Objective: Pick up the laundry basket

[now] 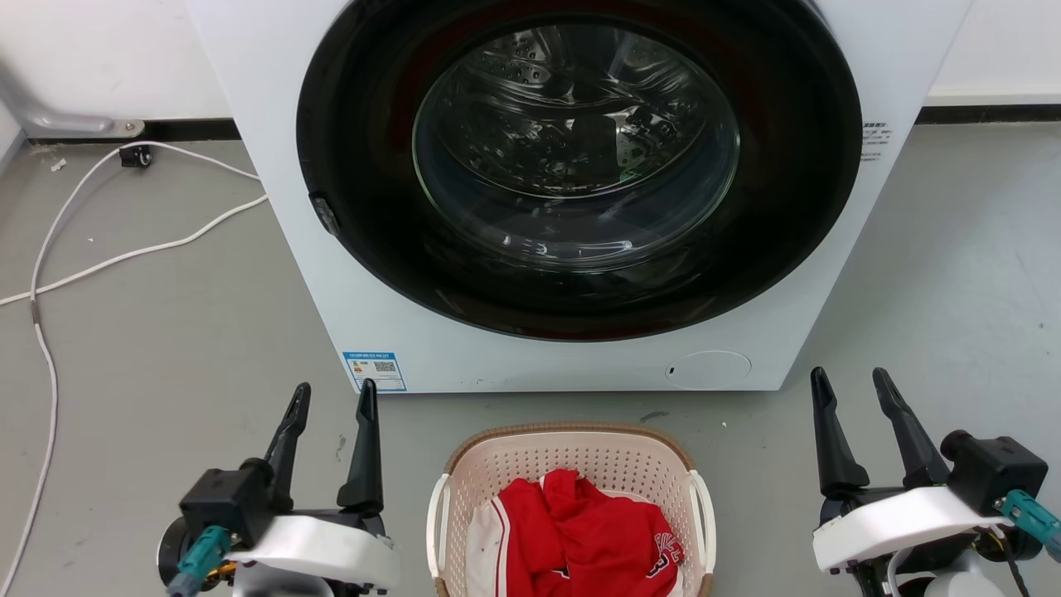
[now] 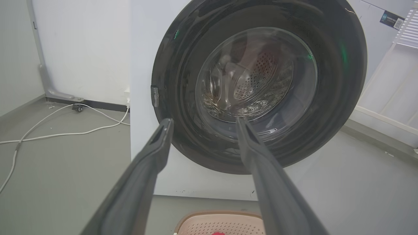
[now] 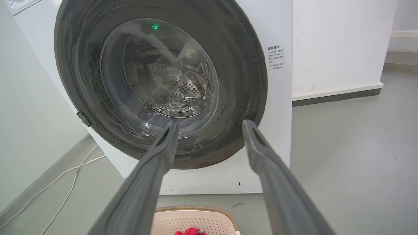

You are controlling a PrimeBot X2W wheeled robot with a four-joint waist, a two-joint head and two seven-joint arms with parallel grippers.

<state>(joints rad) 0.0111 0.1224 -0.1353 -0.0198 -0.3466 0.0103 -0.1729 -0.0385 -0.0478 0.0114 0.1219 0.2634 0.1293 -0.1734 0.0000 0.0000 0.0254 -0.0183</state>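
Nearest, at the middle of the grey floor [image 1: 166, 348]: one laundry basket [image 1: 572, 454], between the two grippers and touched by neither. Inside it, one red garment [image 1: 597, 539] over some white cloth. To its left, the left gripper [image 1: 336, 386], fingers spread, holding nothing. To its right, the right gripper [image 1: 850, 373], likewise spread and empty. Four dark fingers in all. From the head view, both white side handles of the basket; from each wrist view, its far brown rim at the bottom edge with a scrap of red. Farther, just behind the basket, one white washing machine [image 1: 282, 249] with one round dark door [image 1: 580, 307], closed. Far left, one white cable [image 1: 149, 249] on the floor. From the left wrist view, a white slatted panel [image 2: 408, 29] at far right.
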